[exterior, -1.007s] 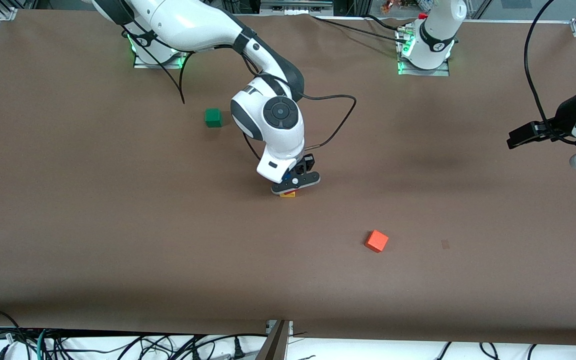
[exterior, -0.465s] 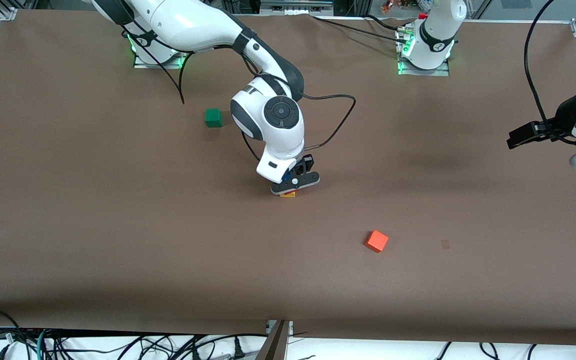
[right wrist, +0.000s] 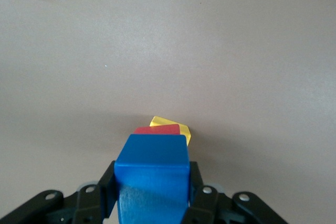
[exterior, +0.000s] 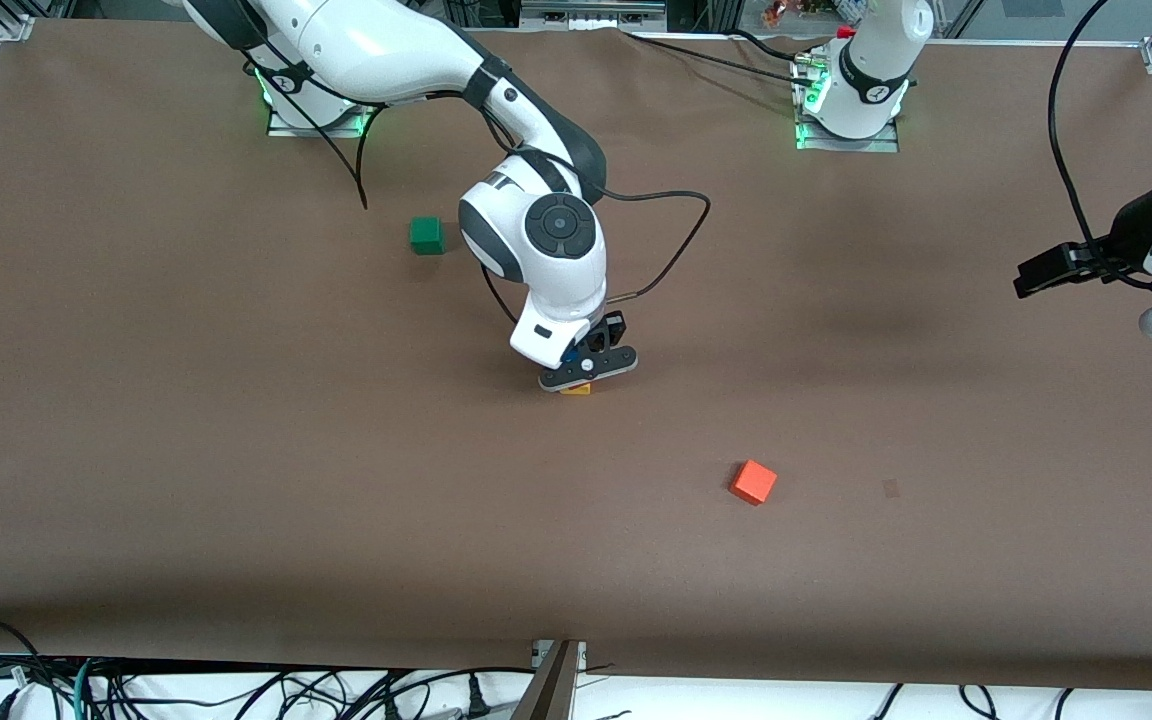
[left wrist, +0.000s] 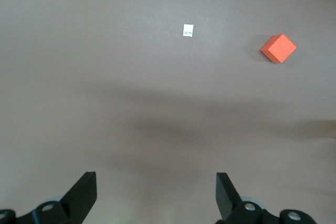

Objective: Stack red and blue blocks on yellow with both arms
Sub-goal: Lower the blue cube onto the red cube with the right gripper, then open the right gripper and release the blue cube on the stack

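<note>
Looks like a robotics lab: brown-covered table (exterior: 236, 480), two white arms bolted at green-lit bases (exterior: 846, 130), aluminium framing (exterior: 16, 25) at the table's corners, tangled cables (exterior: 236, 690) below its near edge.

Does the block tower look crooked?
A little. In the right wrist view the yellow cube is turned, its corner poking out past the red cube above it. The blue cube sits between the right gripper fingers.

No legible text or labels.
</note>
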You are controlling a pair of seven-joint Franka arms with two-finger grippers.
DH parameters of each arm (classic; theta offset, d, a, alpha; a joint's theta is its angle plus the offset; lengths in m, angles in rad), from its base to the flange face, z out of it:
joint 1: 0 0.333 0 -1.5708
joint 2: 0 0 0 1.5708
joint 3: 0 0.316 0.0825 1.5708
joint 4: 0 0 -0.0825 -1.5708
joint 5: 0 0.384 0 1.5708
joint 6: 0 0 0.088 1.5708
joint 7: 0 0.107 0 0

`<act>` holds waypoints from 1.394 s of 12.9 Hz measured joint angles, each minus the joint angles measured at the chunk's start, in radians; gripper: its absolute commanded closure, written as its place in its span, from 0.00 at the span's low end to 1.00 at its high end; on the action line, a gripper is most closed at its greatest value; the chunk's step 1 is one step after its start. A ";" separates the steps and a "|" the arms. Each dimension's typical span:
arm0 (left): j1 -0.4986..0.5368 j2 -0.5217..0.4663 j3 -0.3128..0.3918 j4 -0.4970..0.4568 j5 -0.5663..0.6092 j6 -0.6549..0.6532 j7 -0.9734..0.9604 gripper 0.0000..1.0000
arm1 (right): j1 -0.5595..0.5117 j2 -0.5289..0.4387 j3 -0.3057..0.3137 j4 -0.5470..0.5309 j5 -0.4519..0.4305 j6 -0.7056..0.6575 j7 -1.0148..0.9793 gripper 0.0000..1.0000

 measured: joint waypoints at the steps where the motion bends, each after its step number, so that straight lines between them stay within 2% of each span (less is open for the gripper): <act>1: 0.000 0.000 0.000 0.000 0.000 0.000 0.000 0.00 | 0.000 0.000 0.000 0.001 0.000 0.000 0.000 0.00; 9: 0.000 0.000 0.000 0.000 0.000 0.000 0.000 0.00 | 0.000 -0.009 -0.001 0.018 0.000 -0.041 0.000 0.00; 18: -0.001 0.005 -0.001 0.002 0.000 0.000 0.000 0.00 | -0.015 -0.080 -0.005 0.042 0.042 -0.120 0.003 0.00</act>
